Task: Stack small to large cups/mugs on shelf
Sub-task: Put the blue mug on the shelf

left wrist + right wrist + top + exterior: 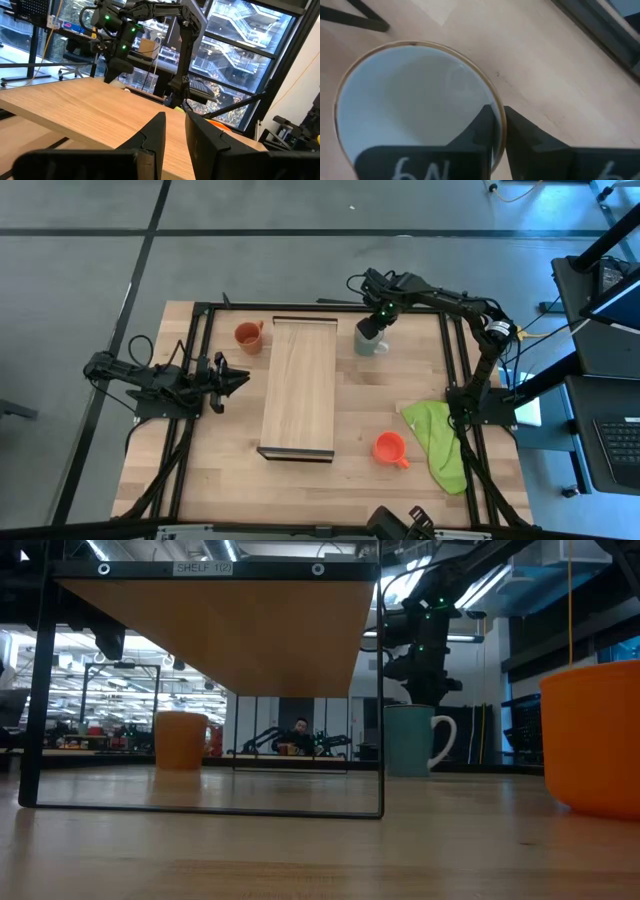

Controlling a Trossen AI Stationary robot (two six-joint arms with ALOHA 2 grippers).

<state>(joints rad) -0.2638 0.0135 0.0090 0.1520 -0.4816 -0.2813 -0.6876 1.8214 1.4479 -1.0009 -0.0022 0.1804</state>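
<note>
The grey-white mug (371,340) stands on the table just right of the shelf's far end, and my right gripper (378,318) is shut on it from above. The low view shows the mug (415,740) upright under that gripper (425,665). The brownish-orange mug (248,336) stands left of the shelf's far end. The small orange-red mug (389,448) stands right of the shelf's near end. The light-wood shelf (298,388) runs near to far mid-table. My left gripper (240,380) waits at the shelf's left side, fingers close together, touching nothing. My right gripper holds the grey-white mug by its rim (498,112), pinched with one finger inside the mug (480,127) and one outside (525,132). The fingers come from above, pointing down. The mug stands upright with its base on the table (410,773).
A green cloth (440,442) lies on the table's right side beside the small orange-red mug. Dark frame rails (455,370) run along the table's left and right sides. In the low view the shelf (220,630) is raised on a thin dark frame (381,690).
</note>
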